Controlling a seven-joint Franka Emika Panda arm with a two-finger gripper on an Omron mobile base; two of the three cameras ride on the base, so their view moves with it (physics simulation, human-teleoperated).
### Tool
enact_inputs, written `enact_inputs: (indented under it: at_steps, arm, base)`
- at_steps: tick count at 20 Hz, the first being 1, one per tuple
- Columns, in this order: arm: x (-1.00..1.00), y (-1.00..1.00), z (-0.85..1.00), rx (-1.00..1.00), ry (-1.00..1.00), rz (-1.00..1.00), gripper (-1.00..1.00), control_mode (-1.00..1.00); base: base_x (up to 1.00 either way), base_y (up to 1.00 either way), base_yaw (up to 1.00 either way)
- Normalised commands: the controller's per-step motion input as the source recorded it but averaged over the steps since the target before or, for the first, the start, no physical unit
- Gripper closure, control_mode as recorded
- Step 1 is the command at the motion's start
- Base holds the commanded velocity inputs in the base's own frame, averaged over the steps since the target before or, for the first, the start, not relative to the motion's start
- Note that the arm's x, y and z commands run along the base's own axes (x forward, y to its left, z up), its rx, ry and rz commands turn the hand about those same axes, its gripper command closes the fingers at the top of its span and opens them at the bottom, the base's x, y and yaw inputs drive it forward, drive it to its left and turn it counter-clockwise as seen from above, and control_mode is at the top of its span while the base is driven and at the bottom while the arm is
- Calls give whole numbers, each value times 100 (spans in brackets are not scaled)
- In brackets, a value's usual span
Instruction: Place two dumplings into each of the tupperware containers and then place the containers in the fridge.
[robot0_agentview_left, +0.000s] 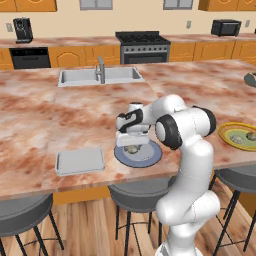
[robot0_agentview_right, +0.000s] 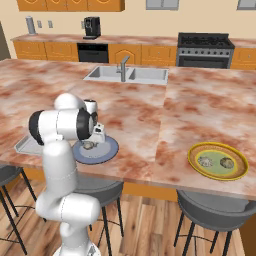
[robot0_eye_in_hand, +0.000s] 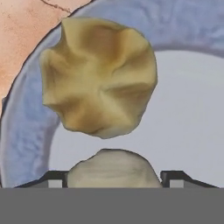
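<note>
Item one: my gripper (robot0_eye_in_hand: 113, 181), low over the blue-grey plate (robot0_agentview_left: 150, 156) on the kitchen counter. Fingers (robot0_eye_in_hand: 52, 178) stand apart, one on each side of a pale dumpling (robot0_eye_in_hand: 113, 168) lying between them; I cannot tell whether they touch it.

Item two: a second, tan dumpling (robot0_eye_in_hand: 98, 76), just beyond the fingers, on the plate's rim.

Item three: pale grey tupperware container (robot0_agentview_left: 80, 160), on the kitchen counter left of the fingers, near the plate.

Item four: yellow-rimmed plate (robot0_agentview_right: 240, 167) with two dumplings (robot0_agentview_right: 205, 161), well off to the right.
</note>
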Motion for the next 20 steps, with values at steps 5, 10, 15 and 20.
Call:
enact_inputs:
  at_steps: [5,10,15,20]
  arm:
    - [-47,0,3,0,1,0,100,-100]
    - [-50,25,56,0,-1,0,100,-100]
    - [-3,88,67,0,2,6,100,-100]
    - [0,100,12,-1,17,11,100,-100]
  base:
    - [0,0,0]
    - [0,0,0]
    - [0,0,0]
    - [0,0,0]
